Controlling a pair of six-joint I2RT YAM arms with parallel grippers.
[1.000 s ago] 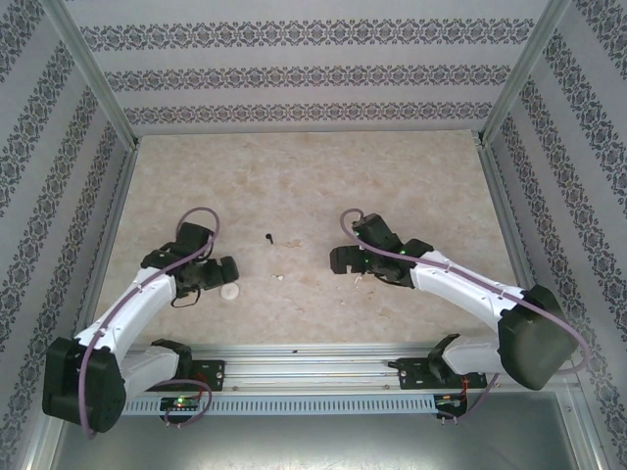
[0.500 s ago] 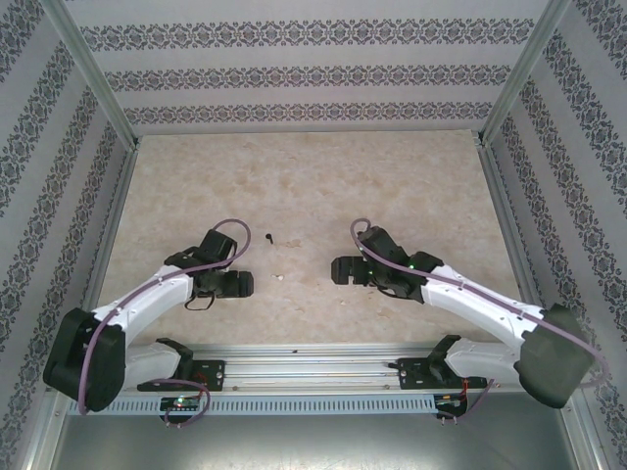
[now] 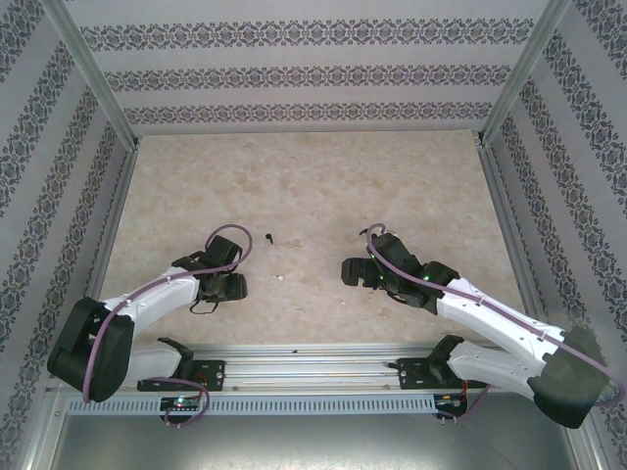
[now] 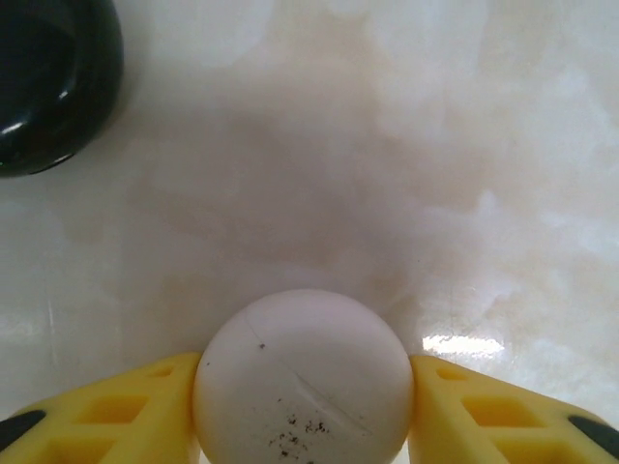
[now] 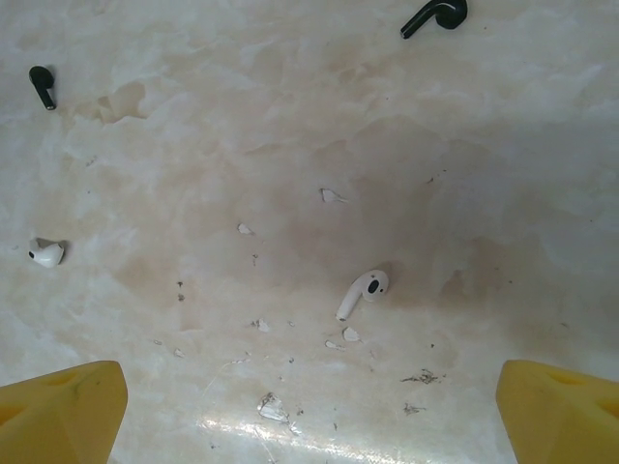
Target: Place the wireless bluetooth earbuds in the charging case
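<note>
On the marbled table (image 3: pixel 313 186): left gripper (image 4: pixel 305 411) clenched on both sides of a round white charging case (image 4: pixel 303 358), near a black rounded object (image 4: pixel 48 82). Right gripper (image 5: pixel 309 416) released, jaws spread wide above scattered buds: white earbud (image 5: pixel 363 295), second white earbud (image 5: pixel 45 252), black earbud (image 5: pixel 435 15), second black earbud (image 5: pixel 42 85), all well apart.

Bright diffuse light, soft shadows; glare patch on tabletop (image 4: pixel 462 343); left wrist close-up fairly sharp.
</note>
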